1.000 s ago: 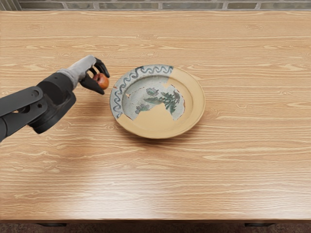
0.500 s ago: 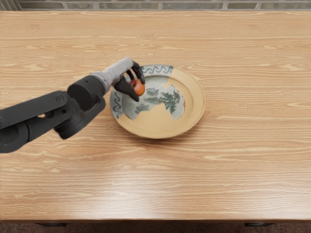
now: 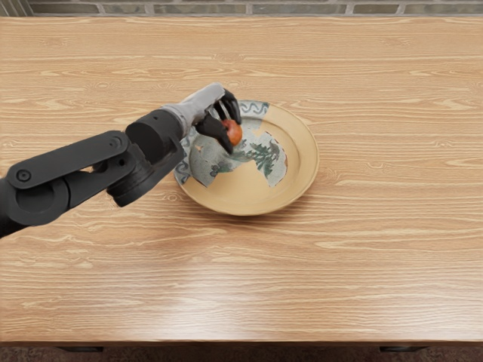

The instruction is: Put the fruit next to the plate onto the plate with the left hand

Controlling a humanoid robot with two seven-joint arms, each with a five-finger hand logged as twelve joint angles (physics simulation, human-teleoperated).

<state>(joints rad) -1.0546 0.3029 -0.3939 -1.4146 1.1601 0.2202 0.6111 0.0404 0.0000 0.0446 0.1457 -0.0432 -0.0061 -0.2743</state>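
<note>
A small red-orange fruit point(image 3: 232, 132) is held in my left hand point(image 3: 224, 123), whose dark fingers are curled around it. The hand hovers over the left inner part of the tan plate point(image 3: 294, 177), which has a blue-grey wavy border and a green leaf pattern in its middle. My left arm reaches in from the left edge, and its forearm covers the plate's left rim. I cannot tell whether the fruit touches the plate. The right arm does not show.
The plate sits near the middle of a wide wooden table point(image 3: 362, 256). A brick wall strip point(image 3: 249, 7) runs along the far edge. Nothing else stands on the tabletop.
My left hand has carried the fruit rightward, from beside the plate's left rim to above the plate's left inner area. The plate has stayed put.
</note>
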